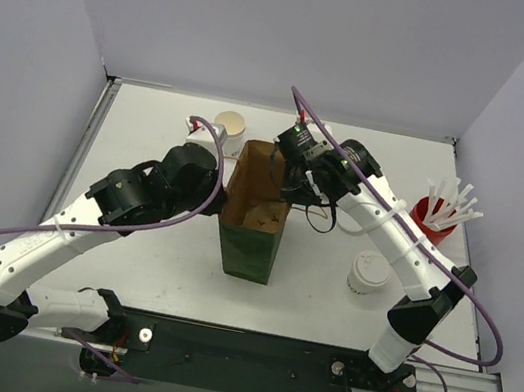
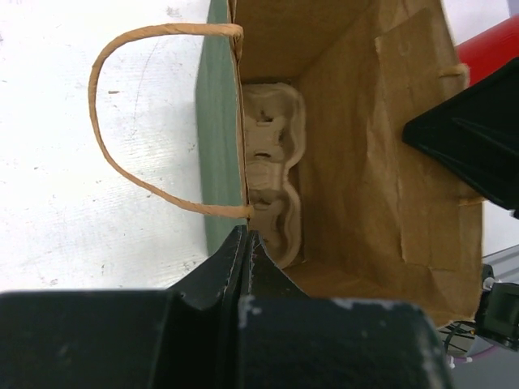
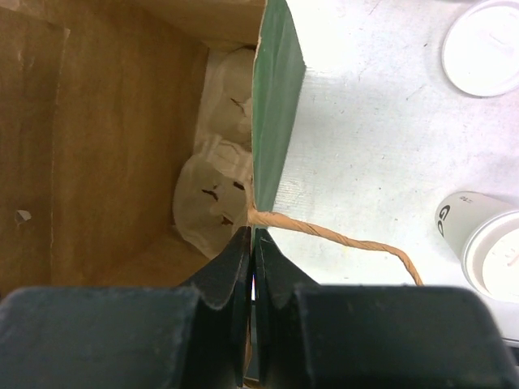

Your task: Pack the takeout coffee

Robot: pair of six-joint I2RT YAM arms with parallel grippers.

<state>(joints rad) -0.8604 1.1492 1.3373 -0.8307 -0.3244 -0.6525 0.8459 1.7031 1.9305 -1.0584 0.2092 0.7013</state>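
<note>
"On the table (image 1: 323, 308), where does the cup (image 1: 368, 273) sit from the bag (image 1: 250, 250)?"

"Seen from above, at about four o'clock from it, well apart. It stands upright with its lid on. Its long axis is vertical, so it offers its round side to a hand coming in level."

"Which hand is free for it?"

"Neither. The left hand (image 2: 246, 235) is clenched on the rim of the bag's nine o'clock wall, the right hand (image 3: 252, 235) on the rim of the three o'clock wall. Between them the mouth is spread, and the carrier (image 2: 272, 154) lies on the bottom inside."

"Which arm is nearer, then?"

"The right one. From its hand the cup lies at four o'clock, on the same side of the bag. From the left hand it is across the whole bag. I judge the left should hold its wall while the right lets go and swings out."

"Anything to confuse it with?"

"An open cup (image 1: 230, 130) stands at eleven o'clock behind the bag, with no lid on it. The straw cup (image 1: 434, 218) is near three o'clock, farther out. The right wrist view also shows a white disc (image 3: 484, 44) toward one o'clock of that hand. Whether it is a loose lid, I cannot tell."
</note>
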